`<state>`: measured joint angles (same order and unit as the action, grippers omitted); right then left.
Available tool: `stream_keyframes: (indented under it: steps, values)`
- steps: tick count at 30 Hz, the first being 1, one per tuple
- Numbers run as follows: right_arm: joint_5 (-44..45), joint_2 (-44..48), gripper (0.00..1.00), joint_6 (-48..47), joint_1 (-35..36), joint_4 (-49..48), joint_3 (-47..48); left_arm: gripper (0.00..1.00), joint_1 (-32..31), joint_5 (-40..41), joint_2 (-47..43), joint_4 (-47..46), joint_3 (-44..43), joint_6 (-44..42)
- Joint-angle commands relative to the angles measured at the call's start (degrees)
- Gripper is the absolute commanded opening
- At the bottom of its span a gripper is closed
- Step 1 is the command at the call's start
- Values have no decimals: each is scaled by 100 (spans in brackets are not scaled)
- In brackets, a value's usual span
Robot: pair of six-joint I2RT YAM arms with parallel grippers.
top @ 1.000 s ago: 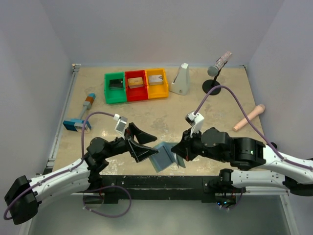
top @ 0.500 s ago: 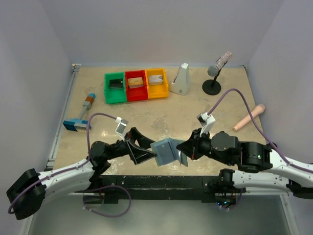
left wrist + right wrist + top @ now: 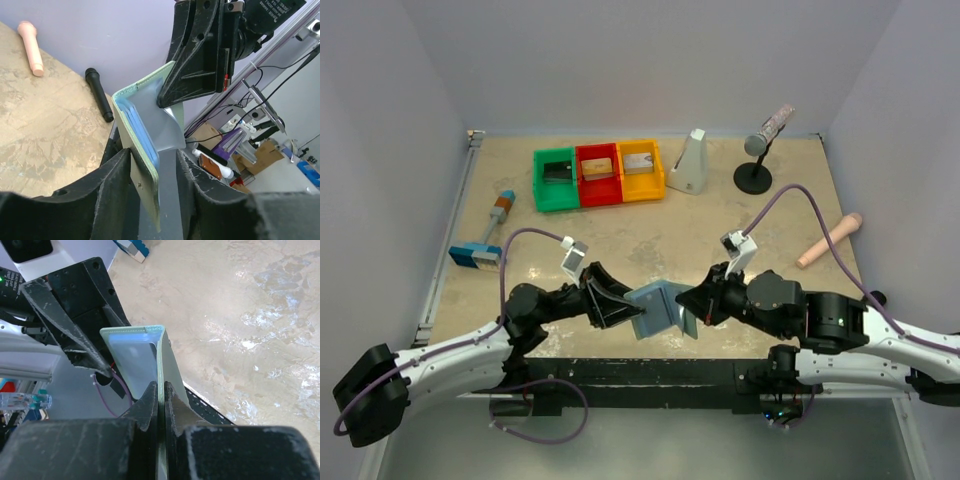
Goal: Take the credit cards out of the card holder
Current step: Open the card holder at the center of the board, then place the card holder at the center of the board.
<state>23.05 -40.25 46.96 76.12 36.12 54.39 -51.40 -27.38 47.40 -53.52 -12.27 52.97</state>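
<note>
Sandy, mottled tabletop [image 3: 660,230] with pale lilac walls round it. On it I count three bins in a row at the back: green [image 3: 556,198], red [image 3: 600,193] and yellow [image 3: 642,188]. There are three cards too, one to a bin: the black card [image 3: 558,170] in the green, the gold card [image 3: 597,166] in the red, the silver card [image 3: 638,160] in the yellow. One brush [image 3: 485,240] lies at the left. One white wedge [image 3: 690,165] stands just right of the bins, with one mic [image 3: 768,130] on a stand beyond it. One pink handle [image 3: 830,240] lies by the right wall (the left wrist view shows a black stick [image 3: 98,95] near it).

Two arms, one wallet [image 3: 660,308]. It is held up between the two claws at the near edge of the table, spread into a V, well apart from the bins.

The right claw [image 3: 688,305] is pinched tight on the edge of one leaf; in its wrist view the fingers [image 3: 147,405] meet on the pale green rim. The left claw [image 3: 625,305] stands about half open with the other leaf between its fingers [image 3: 112,185]. One finger lies against the leaf's outer face. A gap shows between the pale blue inner face and the other finger, so I wouldn't call that leaf clamped.
</note>
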Motion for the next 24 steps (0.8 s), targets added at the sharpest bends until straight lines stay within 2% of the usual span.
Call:
stream_keyframes:
  steps: [1, 4, 9, 12, 14, 17, 24]
  values:
    - [95, 158, 0, 94, 26, -483, -42, 40, -28, 66, -116, 148, -162, -305]
    - [95, 219, 0, 112, 17, -483, -95, 29, -28, 83, -178, 219, -135, -357]
    - [121, 333, 0, 156, 17, -483, -174, 27, -28, 145, -327, 403, -118, -454]
    - [121, 369, 0, 182, 17, -474, -192, 34, -28, 145, -354, 412, -126, -463]
    - [147, 421, 0, 208, 17, -483, -227, 44, -37, 127, -354, 465, -135, -463]
    - [165, 491, 0, 235, 17, -509, -289, 45, -28, 92, -398, 500, -117, -463]
    - [130, 562, 0, 235, 17, -571, -350, 29, -28, 110, -512, 605, -82, -507]
